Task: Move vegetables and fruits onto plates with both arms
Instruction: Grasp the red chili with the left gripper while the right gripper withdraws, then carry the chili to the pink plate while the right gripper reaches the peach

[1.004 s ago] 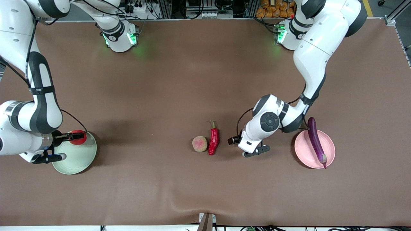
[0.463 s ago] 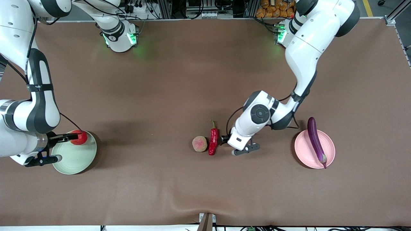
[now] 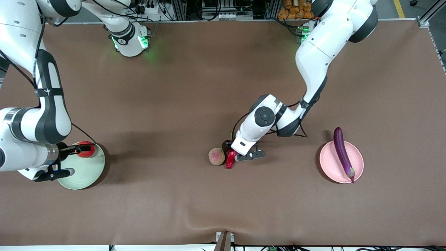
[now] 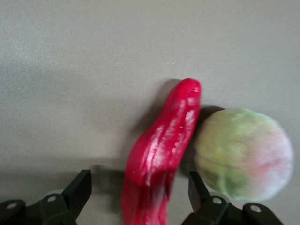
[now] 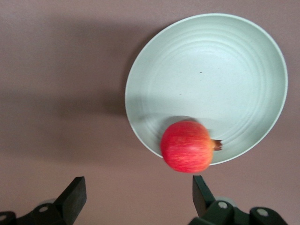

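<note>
The red chili pepper (image 3: 229, 161) lies mid-table, close to but not touching the pinkish-green peach (image 3: 216, 156) beside it. My left gripper (image 3: 238, 150) is down over the chili and open. In the left wrist view the chili (image 4: 161, 150) runs between the two fingers with a gap on each side, and the peach (image 4: 241, 152) sits just outside one finger. The red apple (image 3: 85, 149) rests at the rim of the pale green plate (image 3: 87, 170). My right gripper (image 3: 67, 161) hangs open and empty over that plate's edge; its wrist view shows the apple (image 5: 187, 146) on the plate (image 5: 211, 70). The purple eggplant (image 3: 342, 151) lies across the pink plate (image 3: 331, 164).
The brown mat covers the whole table. The green plate is at the right arm's end and the pink plate toward the left arm's end. Both arm bases with green lights stand along the edge farthest from the front camera.
My left arm has swung from beside the pink plate to the chili, and its gripper now straddles it. My right hand shifted only slightly by the green plate; the apple stayed put.
</note>
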Tool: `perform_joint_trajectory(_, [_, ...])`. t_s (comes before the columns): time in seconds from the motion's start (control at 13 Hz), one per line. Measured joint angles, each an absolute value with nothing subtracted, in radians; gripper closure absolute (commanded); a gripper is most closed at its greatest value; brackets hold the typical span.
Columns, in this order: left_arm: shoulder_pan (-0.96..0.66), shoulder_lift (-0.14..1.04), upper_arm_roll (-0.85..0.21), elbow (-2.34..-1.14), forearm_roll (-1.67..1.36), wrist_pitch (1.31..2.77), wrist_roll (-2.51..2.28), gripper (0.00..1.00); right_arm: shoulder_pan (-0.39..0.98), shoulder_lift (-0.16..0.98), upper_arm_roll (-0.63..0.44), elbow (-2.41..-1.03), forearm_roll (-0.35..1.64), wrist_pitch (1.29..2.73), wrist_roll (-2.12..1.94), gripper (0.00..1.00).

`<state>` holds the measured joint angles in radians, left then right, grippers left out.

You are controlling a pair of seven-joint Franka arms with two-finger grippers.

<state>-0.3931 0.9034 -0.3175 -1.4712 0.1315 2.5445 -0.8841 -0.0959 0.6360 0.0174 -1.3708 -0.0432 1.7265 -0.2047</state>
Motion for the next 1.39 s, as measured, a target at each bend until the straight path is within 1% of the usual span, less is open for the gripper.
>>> perform_joint_trajectory(0.08, [-0.410, 0.912, -0.296, -1.470, 0.131, 2.548, -0.884, 0.99, -0.093, 0.635, 0.019, -1.371, -0.037, 1.717, -0.175, 0.00])
perform_joint_trajectory(0.31, [-0.440, 0.918, -0.269, -1.458, 0.131, 2.555, -0.883, 1.00, -0.058, 0.629, 0.030, -1.370, 0.018, 1.678, -0.034, 0.00])
perform_joint_trajectory(0.54, [-0.423, 0.892, -0.226, -1.434, 0.132, 2.530, -0.874, 1.00, -0.013, 0.625, 0.035, -1.370, 0.213, 1.648, 0.135, 0.00])
perform_joint_trajectory(0.69, [-0.338, 0.829, -0.213, -1.426, 0.132, 2.399, -0.845, 1.00, 0.029, 0.625, 0.040, -1.369, 0.290, 1.644, 0.279, 0.00])
perform_joint_trajectory(0.85, [-0.227, 0.760, -0.219, -1.425, 0.132, 2.277, -0.806, 1.00, 0.101, 0.624, 0.047, -1.367, 0.317, 1.668, 0.442, 0.00])
perform_joint_trajectory(0.93, [-0.179, 0.736, -0.223, -1.426, 0.132, 2.226, -0.769, 1.00, 0.149, 0.625, 0.049, -1.366, 0.326, 1.725, 0.557, 0.00])
perform_joint_trajectory(1.16, [-0.061, 0.705, -0.225, -1.431, 0.132, 2.102, -0.599, 1.00, 0.297, 0.645, 0.052, -1.369, 0.334, 1.973, 0.906, 0.00])
perform_joint_trajectory(1.39, [0.035, 0.707, -0.226, -1.470, 0.132, 2.062, -0.494, 1.00, 0.417, 0.708, 0.051, -1.374, 0.334, 2.147, 1.102, 0.00])
